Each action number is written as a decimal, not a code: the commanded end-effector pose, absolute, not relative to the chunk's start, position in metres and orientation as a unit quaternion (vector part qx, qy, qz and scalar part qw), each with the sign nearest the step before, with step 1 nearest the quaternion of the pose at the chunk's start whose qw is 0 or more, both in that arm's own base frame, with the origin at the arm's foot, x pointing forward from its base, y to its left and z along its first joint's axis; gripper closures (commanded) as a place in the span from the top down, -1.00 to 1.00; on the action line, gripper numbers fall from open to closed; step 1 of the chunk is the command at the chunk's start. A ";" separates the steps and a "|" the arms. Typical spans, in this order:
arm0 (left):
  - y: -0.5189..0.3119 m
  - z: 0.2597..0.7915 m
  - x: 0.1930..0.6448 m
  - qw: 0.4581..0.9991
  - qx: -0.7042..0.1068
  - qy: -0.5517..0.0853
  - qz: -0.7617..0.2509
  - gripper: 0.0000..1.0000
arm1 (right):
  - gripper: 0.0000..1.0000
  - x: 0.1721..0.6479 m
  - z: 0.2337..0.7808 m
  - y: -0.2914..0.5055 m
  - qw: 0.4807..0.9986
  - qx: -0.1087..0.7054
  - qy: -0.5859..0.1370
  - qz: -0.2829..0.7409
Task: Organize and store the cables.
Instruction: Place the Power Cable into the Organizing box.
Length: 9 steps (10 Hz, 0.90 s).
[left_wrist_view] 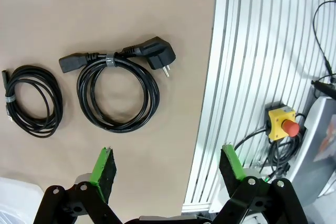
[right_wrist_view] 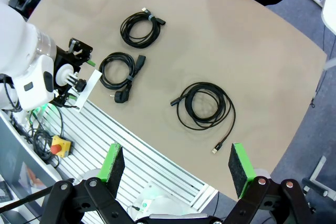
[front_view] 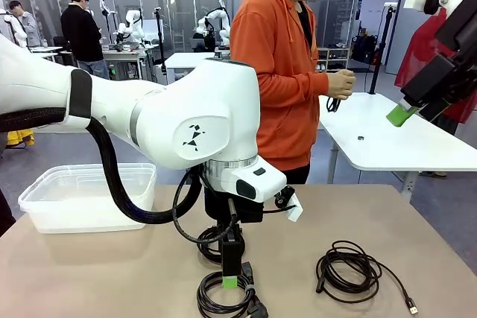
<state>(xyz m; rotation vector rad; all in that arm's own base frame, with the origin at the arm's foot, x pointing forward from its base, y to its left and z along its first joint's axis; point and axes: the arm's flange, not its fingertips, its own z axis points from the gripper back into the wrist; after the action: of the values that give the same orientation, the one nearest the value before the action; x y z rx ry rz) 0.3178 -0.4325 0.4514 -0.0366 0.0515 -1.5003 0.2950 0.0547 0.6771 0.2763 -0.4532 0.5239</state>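
Hanging over the banded cable point(left_wrist_view: 118, 95) at the table point(left_wrist_view: 131, 14)'s robot-side edge, the left gripper point(left_wrist_view: 167, 155) is held spread apart, likely for a grab, with the right gripper point(right_wrist_view: 176, 156) parked open too.

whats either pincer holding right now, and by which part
Nothing is held. The left pincer and the right pincer both hang open and empty; the cables lie loose on the table.
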 end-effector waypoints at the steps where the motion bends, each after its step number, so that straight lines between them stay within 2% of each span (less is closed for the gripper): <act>1: -0.432 0.452 0.317 0.731 -0.016 0.023 -0.682 1.00 | 1.00 0.297 0.677 0.055 0.929 0.140 -0.226 0.257; 6: -0.432 0.451 0.318 0.731 -0.017 0.024 -0.681 1.00 | 1.00 0.297 0.677 0.055 0.929 0.140 -0.226 0.257; 9: -0.440 0.437 0.330 0.704 -0.012 -0.002 -0.710 1.00 | 1.00 0.297 0.677 0.055 0.929 0.140 -0.226 0.257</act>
<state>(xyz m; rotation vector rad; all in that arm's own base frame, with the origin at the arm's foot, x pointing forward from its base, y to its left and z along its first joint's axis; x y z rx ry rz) 0.3241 -0.4364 0.4413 -0.0248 0.0294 -1.5420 0.2950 0.0547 0.6771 0.2763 -0.4532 0.5239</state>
